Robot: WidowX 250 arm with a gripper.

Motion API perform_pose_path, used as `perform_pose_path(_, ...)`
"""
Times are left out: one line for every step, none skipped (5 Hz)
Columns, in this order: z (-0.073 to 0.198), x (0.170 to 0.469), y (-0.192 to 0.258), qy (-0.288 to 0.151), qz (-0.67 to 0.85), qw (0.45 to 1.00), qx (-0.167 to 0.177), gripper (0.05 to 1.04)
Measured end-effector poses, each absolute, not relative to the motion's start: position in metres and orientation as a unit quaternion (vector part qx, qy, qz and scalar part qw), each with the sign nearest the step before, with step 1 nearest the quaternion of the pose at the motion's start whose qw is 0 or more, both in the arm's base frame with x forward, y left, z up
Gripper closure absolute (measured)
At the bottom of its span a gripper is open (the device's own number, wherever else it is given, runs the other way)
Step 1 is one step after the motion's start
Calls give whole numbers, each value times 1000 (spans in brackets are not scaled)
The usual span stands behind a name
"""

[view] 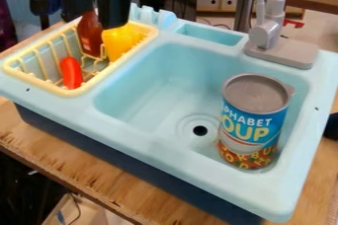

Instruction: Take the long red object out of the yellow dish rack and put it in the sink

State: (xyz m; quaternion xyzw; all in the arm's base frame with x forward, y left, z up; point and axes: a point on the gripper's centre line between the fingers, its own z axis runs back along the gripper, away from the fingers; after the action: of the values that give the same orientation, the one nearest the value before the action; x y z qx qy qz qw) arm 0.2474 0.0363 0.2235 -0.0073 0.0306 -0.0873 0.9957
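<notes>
Gripper (98,20) is at upper left over the pale yellow dish rack (86,90), can't tell if spread, closed or holding something. Brown bottle (90,36) and yellow toy (117,44) are in the rack right by it, red-orange toy (71,72) lies nearer the front. Alphabet soup can (253,123) stands upright in the light blue sink (148,88), beside the drain (200,131), gray faucet (265,34) behind.

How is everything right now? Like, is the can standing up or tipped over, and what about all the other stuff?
Gripper: above the rack
Yellow thing: in the rack, just below the gripper
Red thing: in the rack
Rack: holding things
Can: upright, top covered
Sink: can inside, drain uncovered
Faucet handle: pointing up
</notes>
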Motion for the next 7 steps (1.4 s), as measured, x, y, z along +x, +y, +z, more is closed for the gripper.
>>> perform_pose_path(216,247,37,45,-88,995,-11,81)
perform_pose_path(212,245,68,33,-38,999,-18,81)
perform_pose_path(208,238,92,30,12,999,-17,81)
perform_pose_path(191,246,110,39,53,998,-8,81)
perform_pose_path(176,253,113,36,89,995,-6,81)
perform_pose_path(172,259,116,17,121,992,-1,81)
perform_pose_path(163,263,121,21,148,989,10,81)
